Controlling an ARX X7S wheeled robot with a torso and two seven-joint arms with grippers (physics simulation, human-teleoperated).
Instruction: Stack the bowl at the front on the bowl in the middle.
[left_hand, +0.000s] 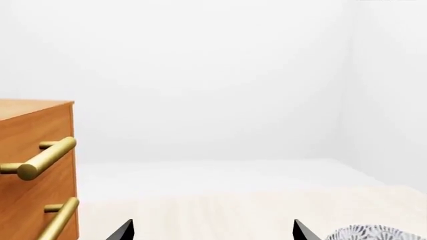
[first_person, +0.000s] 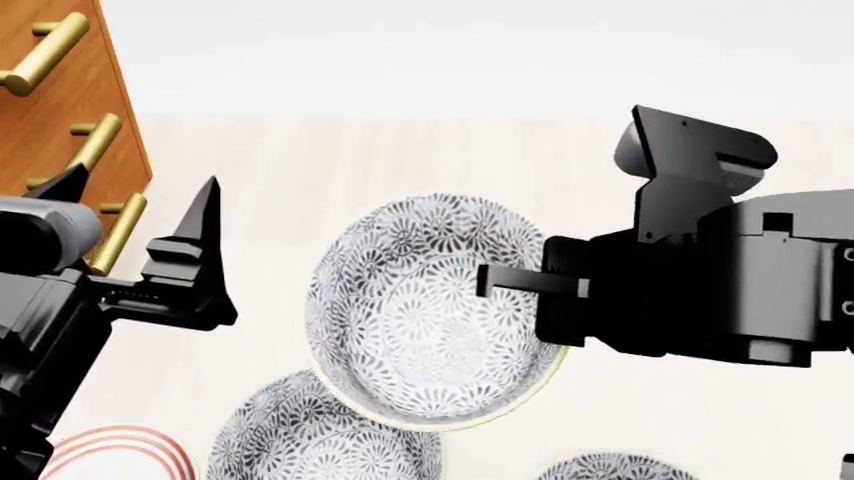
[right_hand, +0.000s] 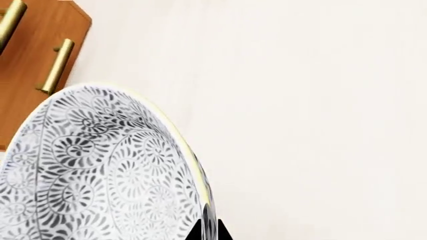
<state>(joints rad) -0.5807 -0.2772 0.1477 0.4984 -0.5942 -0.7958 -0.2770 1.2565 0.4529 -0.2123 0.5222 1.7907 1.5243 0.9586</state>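
A deep white bowl with grey floral print and a yellow-green rim, the bowl at the front (first_person: 420, 315), hangs tilted above the table. My right gripper (first_person: 491, 281) is shut on its right rim. In the right wrist view that rim (right_hand: 200, 190) runs between the two fingertips of the right gripper (right_hand: 208, 231). Two look-alike bowls lie lower: one (first_person: 314, 445) partly under the held bowl, one (first_person: 614, 467) at the bottom edge. I cannot tell which of them is the bowl in the middle. My left gripper (first_person: 140, 185) (left_hand: 212, 226) stands open and empty, to the left of the held bowl.
A wooden drawer cabinet with brass handles (first_person: 67, 110) (left_hand: 37, 165) (right_hand: 40, 60) stands at the left, close to my left arm. A flat red-ringed plate (first_person: 114, 450) lies at the bottom left. A floral bowl edge (left_hand: 373, 233) shows beside the left fingers.
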